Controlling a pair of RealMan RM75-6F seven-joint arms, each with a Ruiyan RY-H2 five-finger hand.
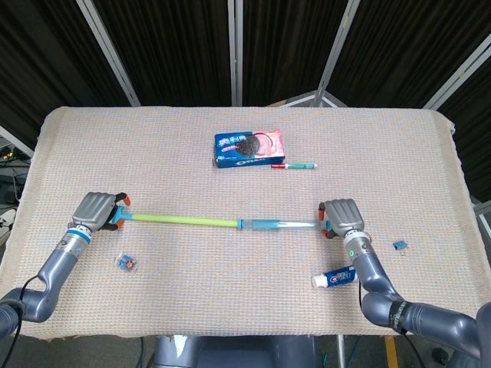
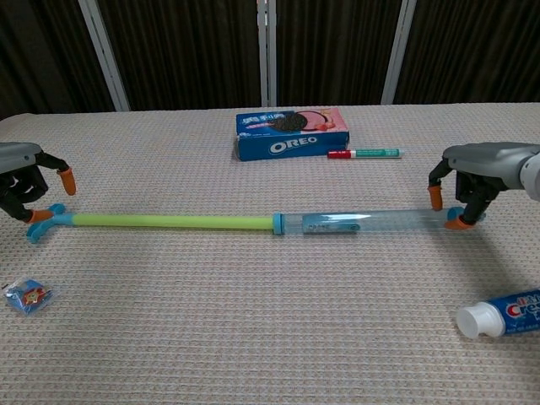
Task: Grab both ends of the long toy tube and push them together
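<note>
The long toy tube (image 1: 199, 221) lies across the table, with a green rod (image 2: 169, 222) on the left and a clear blue barrel (image 2: 371, 221) on the right. My right hand (image 1: 341, 215) (image 2: 481, 164) pinches the barrel's right end between orange fingertips (image 2: 435, 198). My left hand (image 1: 96, 208) (image 2: 21, 169) sits at the blue T-handle (image 2: 42, 226). One of its fingertips touches the handle, while the others are spread apart above it.
An Oreo box (image 1: 249, 148) and a red-and-green marker (image 1: 294, 165) lie behind the tube. A toothpaste tube (image 2: 498, 314) rests near the front right. A small candy packet (image 2: 28, 296) lies front left, and a tiny blue item (image 1: 400, 245) sits at the right.
</note>
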